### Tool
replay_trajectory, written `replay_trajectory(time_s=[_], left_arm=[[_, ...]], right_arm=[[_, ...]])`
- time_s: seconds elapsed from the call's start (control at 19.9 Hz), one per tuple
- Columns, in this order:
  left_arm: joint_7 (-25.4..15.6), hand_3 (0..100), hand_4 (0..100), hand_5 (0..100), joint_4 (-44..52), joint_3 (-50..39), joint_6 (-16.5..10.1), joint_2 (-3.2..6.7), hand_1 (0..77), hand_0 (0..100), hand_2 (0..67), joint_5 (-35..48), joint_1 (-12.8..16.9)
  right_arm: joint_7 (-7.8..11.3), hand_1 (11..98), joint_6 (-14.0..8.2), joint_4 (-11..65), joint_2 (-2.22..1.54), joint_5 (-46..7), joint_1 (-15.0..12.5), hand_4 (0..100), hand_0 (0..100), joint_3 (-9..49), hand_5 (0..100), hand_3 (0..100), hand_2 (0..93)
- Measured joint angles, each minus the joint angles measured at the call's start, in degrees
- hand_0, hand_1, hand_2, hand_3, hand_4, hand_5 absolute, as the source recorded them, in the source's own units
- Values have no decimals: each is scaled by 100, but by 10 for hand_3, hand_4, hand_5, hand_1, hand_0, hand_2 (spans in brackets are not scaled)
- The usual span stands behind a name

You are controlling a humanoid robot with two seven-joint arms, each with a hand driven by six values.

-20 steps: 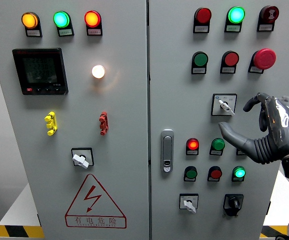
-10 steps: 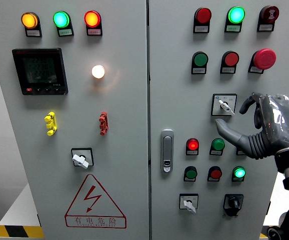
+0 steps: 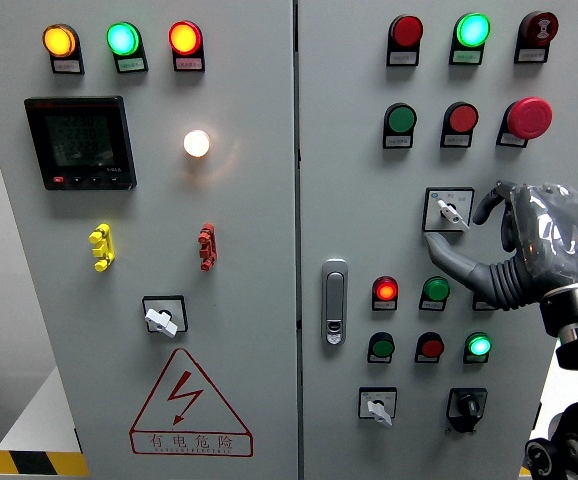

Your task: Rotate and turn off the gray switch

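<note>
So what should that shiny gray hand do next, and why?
Probably ease the right hand a little further left until thumb and forefinger close around the small gray rotary switch on its black-edged silver square plate. The fingers are spread and hold nothing; the thumb reaches just below the plate, the curled forefinger sits just to its right, and the knob looks untouched. It needs a grip before any turning.

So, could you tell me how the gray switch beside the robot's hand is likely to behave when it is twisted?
The gray switch looks panel-mounted, so it should turn in place rather than shift. Its small lever offers little grip, so the right hand may slip off.
</note>
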Motion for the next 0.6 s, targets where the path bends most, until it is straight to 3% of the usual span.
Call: replay_trajectory(time_s=[0.6], left_arm=[[0, 188, 82, 109, 0, 2, 0, -1, 0, 845, 134, 0, 0]], right_arm=[[0, 329, 0, -226, -3, 25, 124, 1000, 0, -48, 1000, 1000, 649]])
